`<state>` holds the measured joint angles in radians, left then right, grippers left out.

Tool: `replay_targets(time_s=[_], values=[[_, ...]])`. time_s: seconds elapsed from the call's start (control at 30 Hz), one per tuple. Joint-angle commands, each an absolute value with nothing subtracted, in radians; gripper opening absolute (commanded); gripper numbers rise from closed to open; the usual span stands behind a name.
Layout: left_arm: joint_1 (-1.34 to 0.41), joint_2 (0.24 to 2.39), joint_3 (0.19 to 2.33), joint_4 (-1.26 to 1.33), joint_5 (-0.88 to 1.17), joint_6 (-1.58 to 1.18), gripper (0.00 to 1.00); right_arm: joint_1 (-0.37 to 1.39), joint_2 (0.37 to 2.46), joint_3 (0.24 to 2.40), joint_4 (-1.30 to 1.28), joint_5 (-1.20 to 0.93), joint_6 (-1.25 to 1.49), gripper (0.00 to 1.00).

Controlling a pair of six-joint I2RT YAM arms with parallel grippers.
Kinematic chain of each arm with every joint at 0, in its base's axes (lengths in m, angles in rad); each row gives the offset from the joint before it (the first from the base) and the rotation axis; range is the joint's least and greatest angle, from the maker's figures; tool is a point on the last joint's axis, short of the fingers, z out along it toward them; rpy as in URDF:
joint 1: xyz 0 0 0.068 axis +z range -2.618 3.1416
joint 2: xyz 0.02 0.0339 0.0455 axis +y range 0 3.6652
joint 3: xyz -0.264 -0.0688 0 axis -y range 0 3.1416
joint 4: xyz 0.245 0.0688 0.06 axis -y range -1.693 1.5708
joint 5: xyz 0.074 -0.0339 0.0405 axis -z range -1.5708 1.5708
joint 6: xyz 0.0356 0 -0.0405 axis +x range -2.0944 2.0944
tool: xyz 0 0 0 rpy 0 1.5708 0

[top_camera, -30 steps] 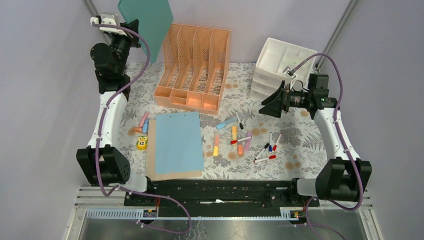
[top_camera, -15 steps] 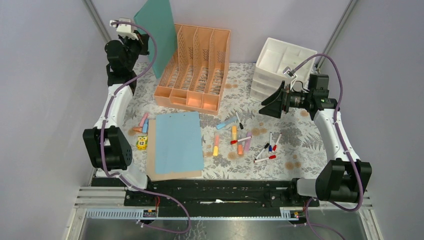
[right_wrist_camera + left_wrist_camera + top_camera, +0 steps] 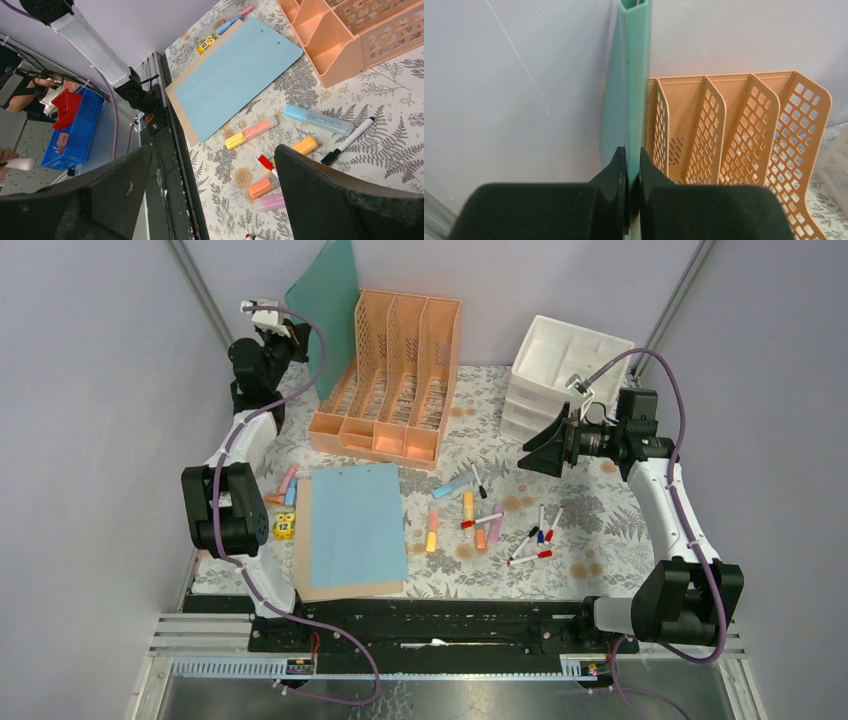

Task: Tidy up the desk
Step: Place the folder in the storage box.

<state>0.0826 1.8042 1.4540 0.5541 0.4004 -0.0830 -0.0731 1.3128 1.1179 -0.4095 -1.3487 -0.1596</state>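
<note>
The desk (image 3: 600, 510) is covered in a cloth with a fern and flower print. My left gripper (image 3: 298, 337) is raised at the back left and shut on the edge of a teal folder (image 3: 328, 310). The folder stands upright beside the left wall of the peach file rack (image 3: 395, 370). In the left wrist view the jaws (image 3: 633, 160) pinch the folder (image 3: 634, 75) edge-on, with the rack (image 3: 734, 130) just to its right. My right gripper (image 3: 535, 445) is open and empty, held above the markers (image 3: 480, 515). Its wide-spread fingers (image 3: 320, 200) show in the right wrist view.
A blue clipboard (image 3: 355, 525) lies on a tan board at front centre. Several highlighters (image 3: 285, 488) and a yellow eraser (image 3: 284, 527) lie to its left. A white drawer unit (image 3: 560, 370) stands at the back right. Loose pens (image 3: 345, 142) and highlighters (image 3: 250, 132) are scattered mid-desk.
My left arm has swung right with the teal folder, bringing it from the back left corner up against the rack's left side. The right arm has not moved.
</note>
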Motion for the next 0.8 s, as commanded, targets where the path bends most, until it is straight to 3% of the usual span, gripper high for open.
replay_targets(time_s=[0.0,0.47,0.77], values=[[0.101,1.831,1.381,0.802,0.504,-0.133,0.0,-0.078,1.289,1.115,-0.393,-1.373,-0.159,1.0],[0.124,1.862,1.232,1.02,0.594,-0.223,0.0,-0.08,1.305,1.118,-0.393,-1.37,-0.159,1.0],[0.123,1.663,1.288,0.828,0.39,-0.234,0.0,-0.079,1.319,1.126,-0.393,-1.377,-0.155,1.0]])
